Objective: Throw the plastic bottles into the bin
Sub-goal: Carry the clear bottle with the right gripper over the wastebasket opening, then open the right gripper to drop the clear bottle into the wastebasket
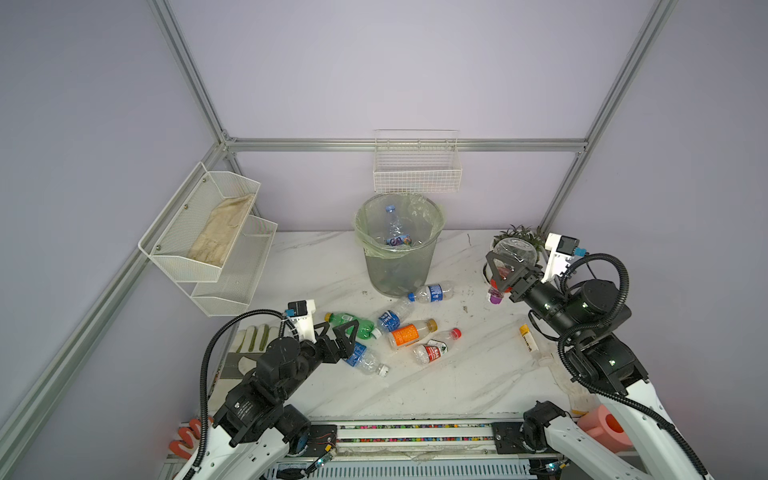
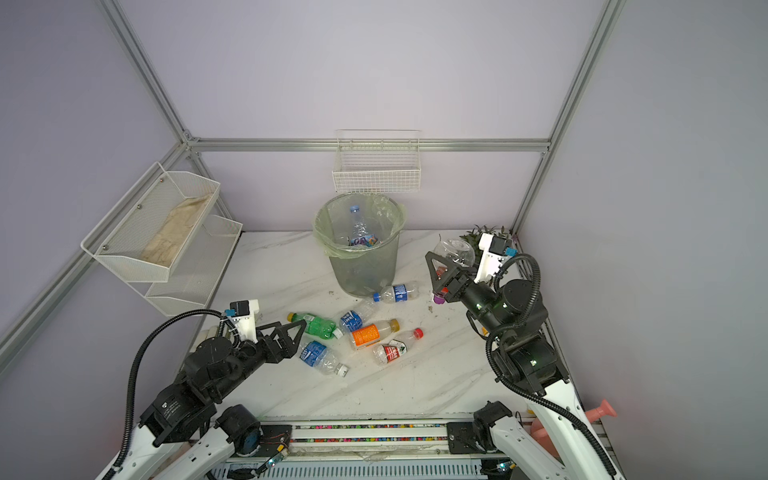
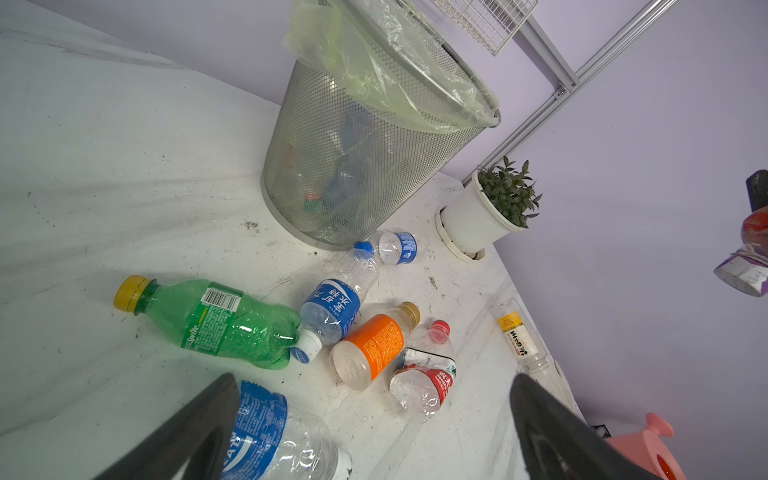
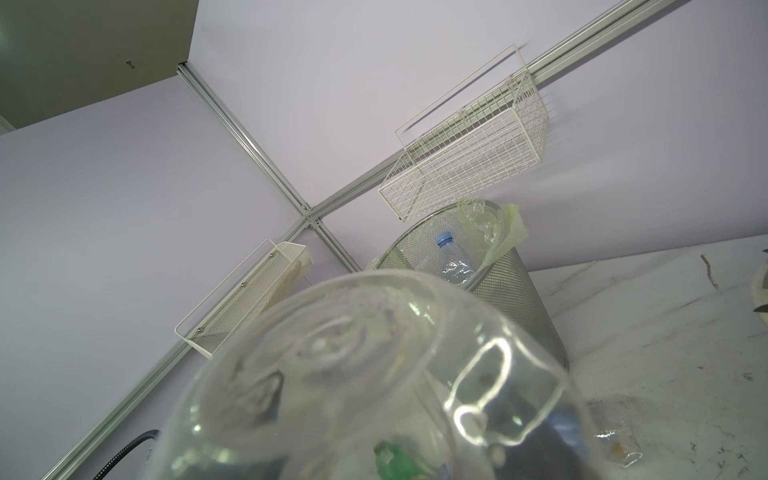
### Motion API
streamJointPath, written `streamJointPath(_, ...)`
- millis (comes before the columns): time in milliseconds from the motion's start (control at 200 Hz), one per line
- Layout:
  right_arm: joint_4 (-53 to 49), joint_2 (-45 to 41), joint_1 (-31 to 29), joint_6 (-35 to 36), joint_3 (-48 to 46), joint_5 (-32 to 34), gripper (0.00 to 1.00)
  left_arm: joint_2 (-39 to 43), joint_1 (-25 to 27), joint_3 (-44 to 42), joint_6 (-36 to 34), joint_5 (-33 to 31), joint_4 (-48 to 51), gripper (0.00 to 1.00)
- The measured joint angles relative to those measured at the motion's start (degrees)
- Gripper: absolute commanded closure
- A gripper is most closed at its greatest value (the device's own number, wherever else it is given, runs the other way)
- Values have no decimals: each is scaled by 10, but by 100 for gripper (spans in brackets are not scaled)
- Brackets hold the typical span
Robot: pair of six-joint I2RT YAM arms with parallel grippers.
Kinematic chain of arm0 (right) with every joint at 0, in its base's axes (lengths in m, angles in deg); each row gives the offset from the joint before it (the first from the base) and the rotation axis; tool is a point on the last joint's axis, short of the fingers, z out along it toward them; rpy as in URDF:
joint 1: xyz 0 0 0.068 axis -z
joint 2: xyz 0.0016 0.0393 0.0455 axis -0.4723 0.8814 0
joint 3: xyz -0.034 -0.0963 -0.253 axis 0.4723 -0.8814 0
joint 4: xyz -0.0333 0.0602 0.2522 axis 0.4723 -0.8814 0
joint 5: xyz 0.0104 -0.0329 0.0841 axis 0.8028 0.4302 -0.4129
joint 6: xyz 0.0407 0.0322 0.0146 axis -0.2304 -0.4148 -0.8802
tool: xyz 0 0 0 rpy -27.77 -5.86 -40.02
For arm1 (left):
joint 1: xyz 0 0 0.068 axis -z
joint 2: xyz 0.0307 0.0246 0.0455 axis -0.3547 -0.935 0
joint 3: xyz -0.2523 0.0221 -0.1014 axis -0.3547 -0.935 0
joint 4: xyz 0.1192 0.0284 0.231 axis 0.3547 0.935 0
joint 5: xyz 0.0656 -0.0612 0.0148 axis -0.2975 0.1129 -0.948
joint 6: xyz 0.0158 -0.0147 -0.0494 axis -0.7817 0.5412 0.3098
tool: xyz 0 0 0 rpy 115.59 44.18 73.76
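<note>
On the left side of the table (image 1: 457, 386), my left gripper (image 1: 341, 328) hangs low with its jaws spread wide and nothing between them. It is over a blue-labelled bottle (image 1: 363, 359) lying on its side, and the green bottle (image 3: 216, 320) lies just beyond. Toward the middle lie an orange-labelled bottle (image 1: 409, 333) and a red-labelled bottle (image 1: 434, 351), close together. A blue-capped bottle (image 1: 432, 292) rests at the foot of the bin (image 1: 399, 270); I cannot tell whether it touches. The bin stands at the back centre with at least one bottle leaning inside it.

Off to the right, well apart from the bin, my right gripper (image 1: 505, 272) is clamped on a clear bottle (image 4: 374, 374). The bottle is raised off the table with its cap down and base up, near the potted plant (image 3: 507, 193).

I judge the step in hand to be carrying this bottle to the bin. I should keep the grip firm and swing leftward, high enough to clear the rim and the loose liner. I must also stay under the white wire basket (image 1: 417, 172) hanging behind. I should let go only once the bottle is squarely over the opening, so it cannot glance off the rim. My left jaws should straddle the blue-labelled bottle across its body before closing.
</note>
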Motion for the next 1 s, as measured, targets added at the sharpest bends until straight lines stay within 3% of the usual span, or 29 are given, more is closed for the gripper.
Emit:
streamJointPath(545,2,47,0,9,47,-2,96,0,0,0,1,0,0,0)
streamJointPath(890,18,249,0,8,192,-42,96,0,0,0,6,2,0,0)
streamJointPath(955,18,314,-3,7,241,-46,87,0,0,0,10,4,0,0)
streamJointPath(1000,17,362,-7,6,282,-44,64,0,0,0,12,5,0,0)
